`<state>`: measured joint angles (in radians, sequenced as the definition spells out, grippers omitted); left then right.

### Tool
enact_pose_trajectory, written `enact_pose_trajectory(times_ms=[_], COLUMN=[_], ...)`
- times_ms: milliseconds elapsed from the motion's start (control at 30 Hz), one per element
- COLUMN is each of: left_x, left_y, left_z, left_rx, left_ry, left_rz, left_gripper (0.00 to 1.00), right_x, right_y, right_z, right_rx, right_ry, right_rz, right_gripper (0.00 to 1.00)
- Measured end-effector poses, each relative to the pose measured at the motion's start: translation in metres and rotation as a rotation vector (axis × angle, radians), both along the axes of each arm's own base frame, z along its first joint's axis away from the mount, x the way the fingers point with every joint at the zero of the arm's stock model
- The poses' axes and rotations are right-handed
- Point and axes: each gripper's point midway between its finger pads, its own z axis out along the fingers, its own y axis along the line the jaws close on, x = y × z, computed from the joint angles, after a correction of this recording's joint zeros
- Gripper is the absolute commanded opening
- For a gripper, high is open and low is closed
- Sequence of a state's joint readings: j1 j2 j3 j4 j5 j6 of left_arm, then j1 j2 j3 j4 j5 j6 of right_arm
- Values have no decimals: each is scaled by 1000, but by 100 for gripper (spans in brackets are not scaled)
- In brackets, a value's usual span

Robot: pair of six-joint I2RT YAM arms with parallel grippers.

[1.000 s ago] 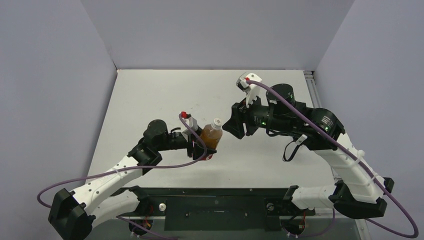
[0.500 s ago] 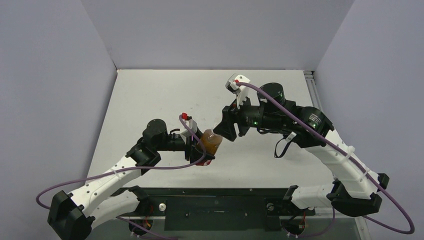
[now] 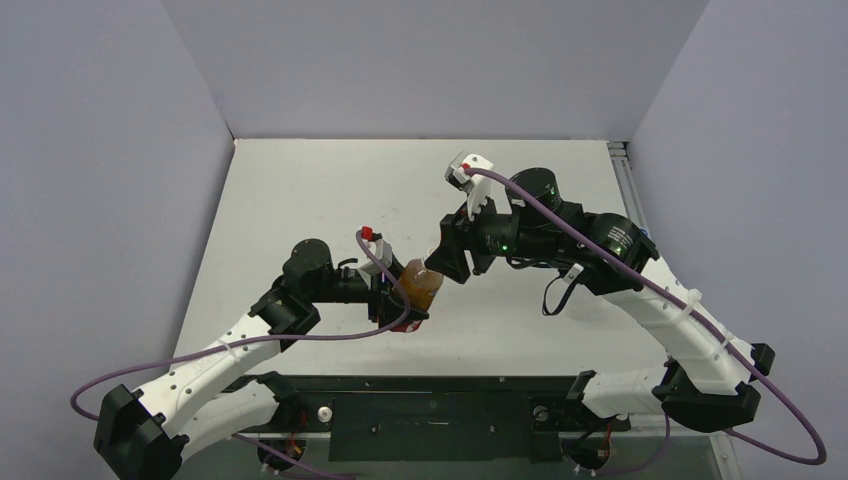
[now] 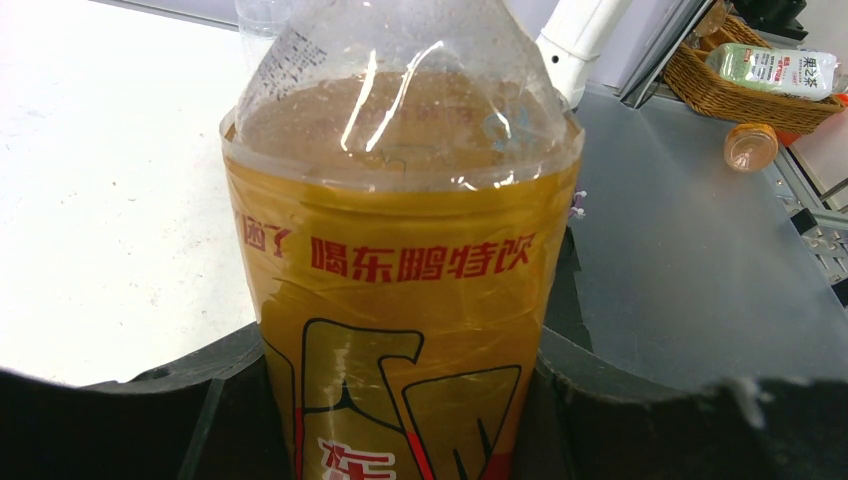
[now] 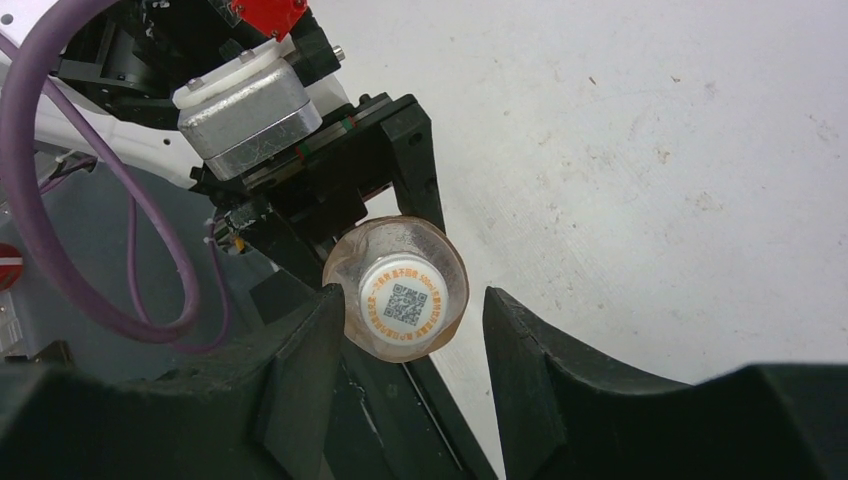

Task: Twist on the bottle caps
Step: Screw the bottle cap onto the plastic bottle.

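Right gripper [image 3: 438,262] has edged slightly down and left near the centre of the overhead view. It now sits at the top of the amber bottle [image 4: 400,270], centre frame, with its fingers spread wide either side of the white cap [image 5: 404,301], not yet pinching it. Twisting looks about to begin; I can't judge how tight the cap is. Left gripper [image 3: 398,297] clamps the bottle low on its label. Liquid fills it to the shoulder, with air above.

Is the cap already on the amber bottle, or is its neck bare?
On. The right wrist view shows a white cap sitting on the amber bottle neck, between the open jaws of the right gripper. How tight: cannot tell.
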<state>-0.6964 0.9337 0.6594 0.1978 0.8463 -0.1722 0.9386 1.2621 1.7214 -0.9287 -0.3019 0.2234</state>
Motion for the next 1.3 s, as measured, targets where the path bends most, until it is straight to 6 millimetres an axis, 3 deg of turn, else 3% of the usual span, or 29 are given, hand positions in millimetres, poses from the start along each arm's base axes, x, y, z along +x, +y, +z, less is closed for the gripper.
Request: enact_pose_trajectory(times_ms=[100,300,433,733,1000,1300], left_x=[0,0,-1,-25,-50,-55], left_y=[0,0,1,5,12,14], left_z=[0,0,0,3,12,14], left_rx=[0,1,3,2,-11,-11], left_ry=[0,0,4,55,109,126], left_rz=[0,-1,-10,-126,-233,-252], left_gripper=[0,0,0,0,0,0], right_x=[-1,-2,-3,-22,-41,-45], right_y=[2,4,4,6,10,13], right_z=[-2,-4,-3,-1,6,7], right_rx=[-4,-6,-6,14,51,41], right_ry=[3,8,10,16,13,8], right_rz=[4,12,13,130,259,300], right_gripper=[43,21,12,4,3,3])
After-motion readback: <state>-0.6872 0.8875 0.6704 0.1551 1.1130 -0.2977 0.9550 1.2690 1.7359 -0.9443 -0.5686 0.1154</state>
